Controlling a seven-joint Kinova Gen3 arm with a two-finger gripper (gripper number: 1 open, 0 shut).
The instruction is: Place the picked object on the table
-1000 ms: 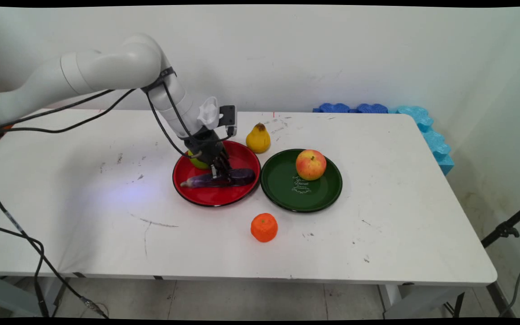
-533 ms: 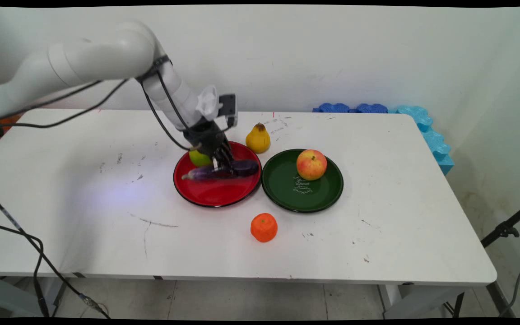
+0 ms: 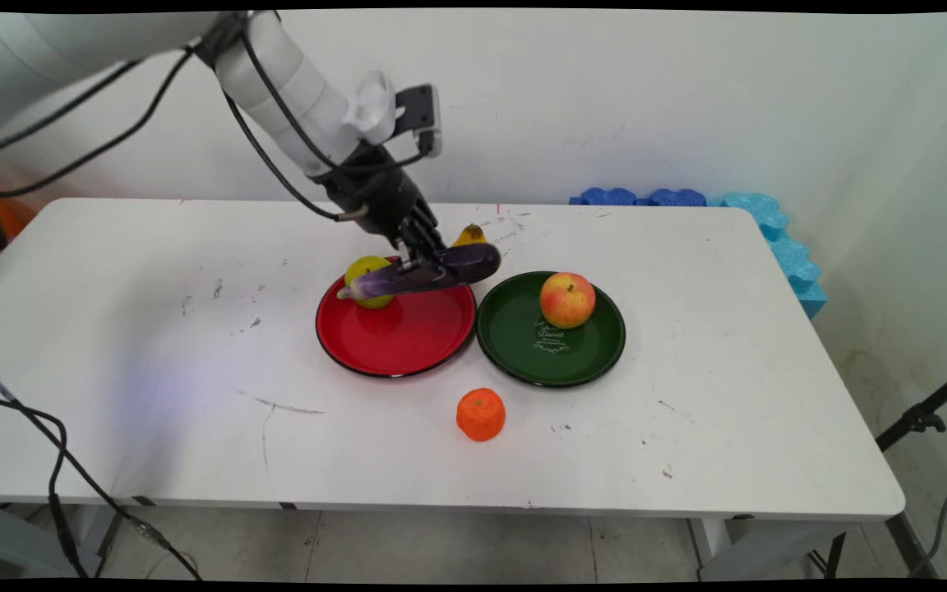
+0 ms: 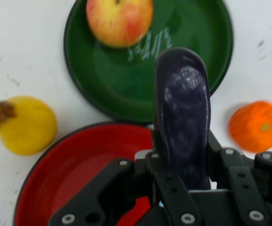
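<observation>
While it hangs above the red plate (image 3: 395,345) at frame centre, the pincer (image 3: 427,265) is clamped on the eggplant (image 3: 424,273), gripping it about mid-length! The eggplant is clear of the plate, its long axis running nearly level across the main view, stem end pointing left over the lime (image 3: 368,279), fat end poking right toward the green plate (image 3: 523,345). In the hand view the eggplant (image 4: 183,113) sticks straight out past the fingers, over the green plate's (image 4: 121,84) rim. An apple (image 3: 566,299) sits on that plate, a pear (image 4: 22,125) lies behind the plates, and an orange (image 3: 481,413) lies lower on the worktop (image 3: 728,395).
</observation>
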